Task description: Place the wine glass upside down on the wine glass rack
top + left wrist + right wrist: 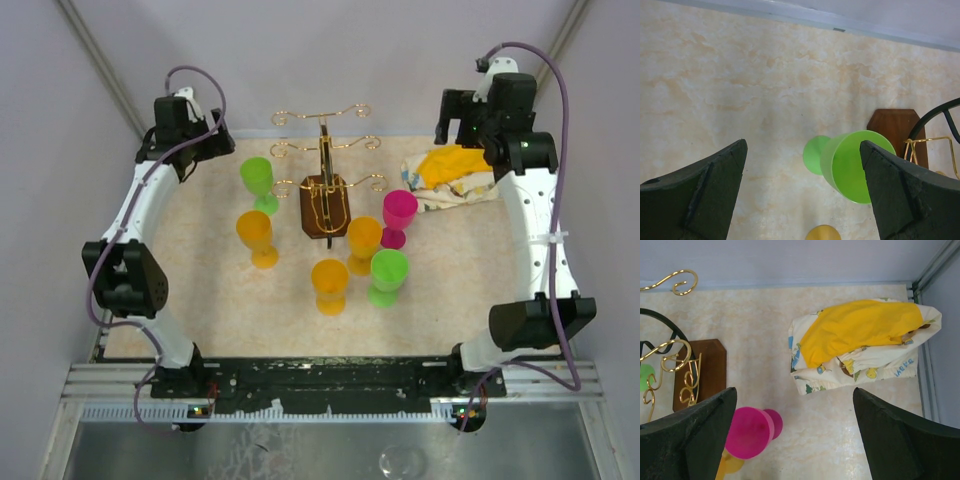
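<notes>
Wine glass rack (325, 190) on surface (200, 300), six coloured wine glasses (329, 282) upright near it; L pincer (802, 145) & R pincer (795, 390) fully spread (each holding nothing).

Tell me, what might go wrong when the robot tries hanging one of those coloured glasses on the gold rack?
The pink wine glass and the orange wine glass beside it stand close together, so grabbing one could topple the other. The wine glass rack is thin wire with curled arms on a wooden base; a clumsy push might snag the glass or tip the rack.
</notes>
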Motion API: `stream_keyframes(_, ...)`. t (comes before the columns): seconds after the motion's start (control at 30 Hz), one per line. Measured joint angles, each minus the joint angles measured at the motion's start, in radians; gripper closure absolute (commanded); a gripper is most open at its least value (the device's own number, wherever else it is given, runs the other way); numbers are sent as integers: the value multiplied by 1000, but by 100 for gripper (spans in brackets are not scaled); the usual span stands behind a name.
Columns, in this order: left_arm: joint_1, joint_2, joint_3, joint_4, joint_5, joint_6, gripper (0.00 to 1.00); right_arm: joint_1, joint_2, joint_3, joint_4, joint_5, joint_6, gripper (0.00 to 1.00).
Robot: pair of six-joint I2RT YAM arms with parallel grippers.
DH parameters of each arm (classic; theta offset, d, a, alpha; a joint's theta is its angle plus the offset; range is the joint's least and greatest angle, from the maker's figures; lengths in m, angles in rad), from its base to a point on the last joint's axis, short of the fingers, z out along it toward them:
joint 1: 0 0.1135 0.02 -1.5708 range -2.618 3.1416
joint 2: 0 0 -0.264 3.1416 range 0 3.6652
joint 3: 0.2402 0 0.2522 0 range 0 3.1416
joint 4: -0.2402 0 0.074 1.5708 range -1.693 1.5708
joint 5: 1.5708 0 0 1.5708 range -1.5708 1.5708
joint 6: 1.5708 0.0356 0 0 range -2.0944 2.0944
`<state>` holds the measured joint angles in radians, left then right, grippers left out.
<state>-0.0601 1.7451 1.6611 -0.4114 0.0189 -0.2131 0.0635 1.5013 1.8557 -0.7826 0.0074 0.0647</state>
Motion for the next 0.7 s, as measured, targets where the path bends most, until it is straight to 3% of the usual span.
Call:
stream_keyframes(0.5,-2,78,24,-103,134,40,6,0,19,0,-18,15,-2,1)
stream_keyframes(0.7,-8,113,17,-105,131,62,16,0,31,0,-12,14,-2,1)
